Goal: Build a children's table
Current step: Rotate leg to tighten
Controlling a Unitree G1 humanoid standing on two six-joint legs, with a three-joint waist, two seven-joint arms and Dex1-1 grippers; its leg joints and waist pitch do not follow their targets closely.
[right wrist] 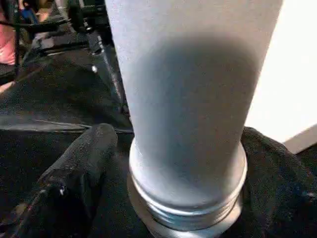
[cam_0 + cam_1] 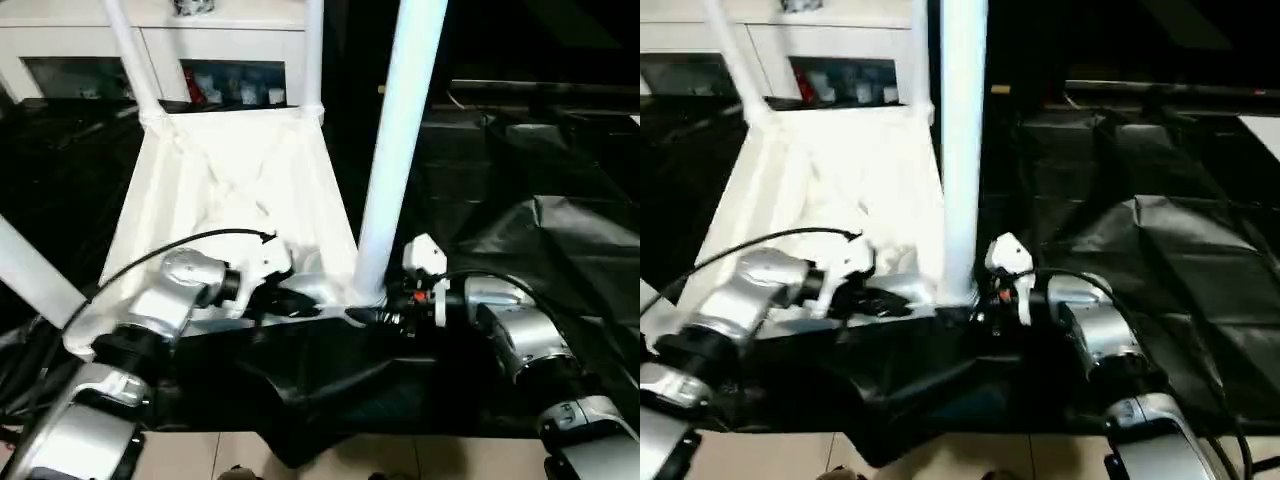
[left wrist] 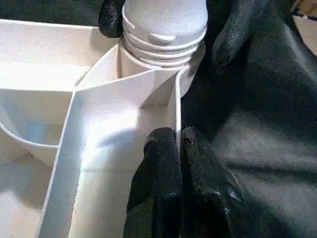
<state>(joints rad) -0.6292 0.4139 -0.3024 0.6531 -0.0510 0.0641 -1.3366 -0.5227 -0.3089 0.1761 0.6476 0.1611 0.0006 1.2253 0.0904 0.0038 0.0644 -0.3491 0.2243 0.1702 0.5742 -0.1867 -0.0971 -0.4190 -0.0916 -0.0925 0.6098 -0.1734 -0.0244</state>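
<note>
The children's table lies upside down on black cloth, its white ribbed top (image 2: 230, 170) facing up. Legs stand in the far left (image 2: 130, 50), far right (image 2: 313, 50) and near left (image 2: 35, 275) corners. The near right leg (image 2: 400, 130) stands upright in its corner socket (image 3: 148, 69), and its thread rings (image 3: 163, 44) show above the socket. My left gripper (image 3: 179, 144) is shut on the top's thin rim wall just beside that corner. My right gripper (image 1: 181, 139) is open at the leg's base, a black finger (image 1: 84, 163) on each side of the tube with a small gap.
A white glass-door cabinet (image 2: 230, 60) stands behind the table. Crumpled black cloth (image 2: 520, 180) covers the floor to the right and in front. A strip of light floor (image 2: 200, 455) shows nearest me. A black cable (image 2: 150, 255) arcs over my left forearm.
</note>
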